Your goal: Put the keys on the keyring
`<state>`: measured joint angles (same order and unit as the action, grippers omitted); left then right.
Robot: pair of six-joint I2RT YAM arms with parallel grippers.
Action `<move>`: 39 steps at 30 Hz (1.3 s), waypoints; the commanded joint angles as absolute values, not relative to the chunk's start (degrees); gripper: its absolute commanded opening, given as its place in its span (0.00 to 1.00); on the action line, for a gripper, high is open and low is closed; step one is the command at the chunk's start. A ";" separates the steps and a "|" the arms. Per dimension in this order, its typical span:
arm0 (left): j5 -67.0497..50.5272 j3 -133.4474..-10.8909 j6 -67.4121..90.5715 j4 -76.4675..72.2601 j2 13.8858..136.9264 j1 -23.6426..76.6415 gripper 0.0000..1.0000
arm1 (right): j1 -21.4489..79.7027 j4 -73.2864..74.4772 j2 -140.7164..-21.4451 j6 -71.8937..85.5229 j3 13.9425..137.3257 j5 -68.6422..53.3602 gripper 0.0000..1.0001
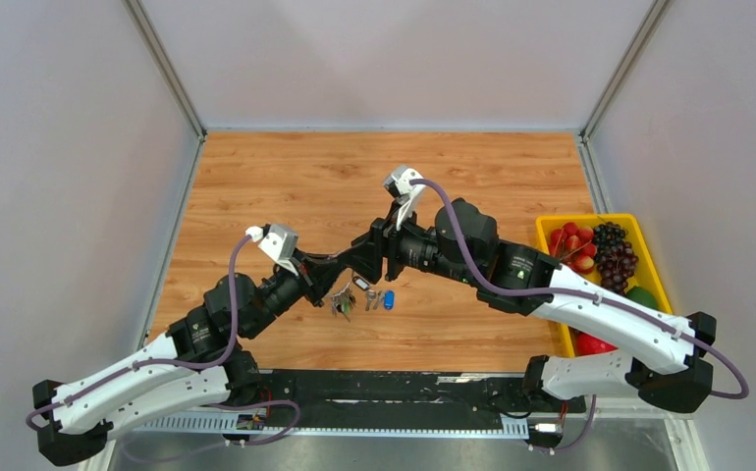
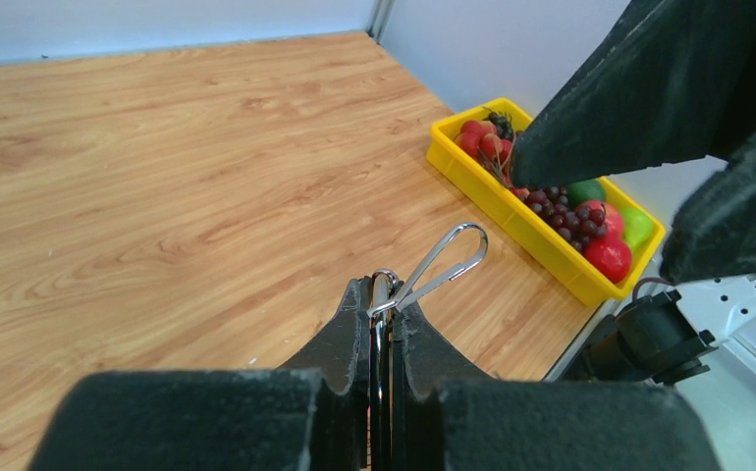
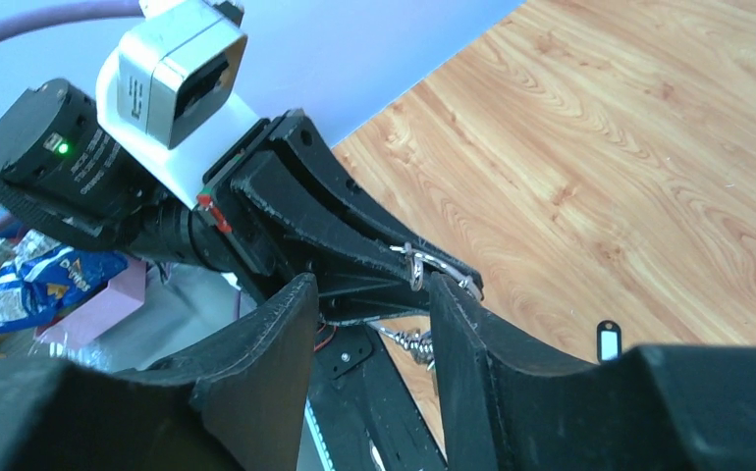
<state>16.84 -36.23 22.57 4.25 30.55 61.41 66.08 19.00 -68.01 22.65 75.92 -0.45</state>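
Note:
My left gripper [image 1: 333,267] [image 2: 384,290] is shut on the thin silver keyring [image 2: 385,283], held edge-on between its pads. A wire clasp loop [image 2: 445,259] sticks out past the fingertips. My right gripper [image 1: 362,257] [image 3: 369,289] is open, and its fingers [image 3: 458,334] are near the tip of the left gripper and the keyring [image 3: 416,265]. A bunch of keys [image 1: 343,303] sits just under the left gripper; I cannot tell if it hangs or lies. A silver key [image 1: 372,298] and a blue-tagged key [image 1: 388,299] lie on the table. A black tag with a white insert [image 3: 607,340] lies nearby.
A yellow tray [image 1: 600,220] [image 2: 512,211] of fruit stands at the table's right edge. Grey walls enclose the wooden table [image 1: 335,186] on the left, back and right. A black rail [image 1: 384,388] runs along the near edge.

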 commanded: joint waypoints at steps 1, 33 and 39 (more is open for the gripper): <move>16.36 -39.64 23.78 2.60 30.28 61.35 0.00 | 66.75 16.22 -69.02 24.37 78.40 3.52 0.46; 16.61 -39.73 22.76 2.92 28.26 61.35 0.00 | 68.07 18.23 -72.95 25.29 81.32 4.79 0.19; 16.89 -39.73 22.52 2.98 27.96 61.35 0.00 | 68.42 18.45 -73.04 25.14 81.69 4.82 0.09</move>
<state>16.69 -36.93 22.81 4.99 28.73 61.41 67.81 19.49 -73.03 24.18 78.91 4.49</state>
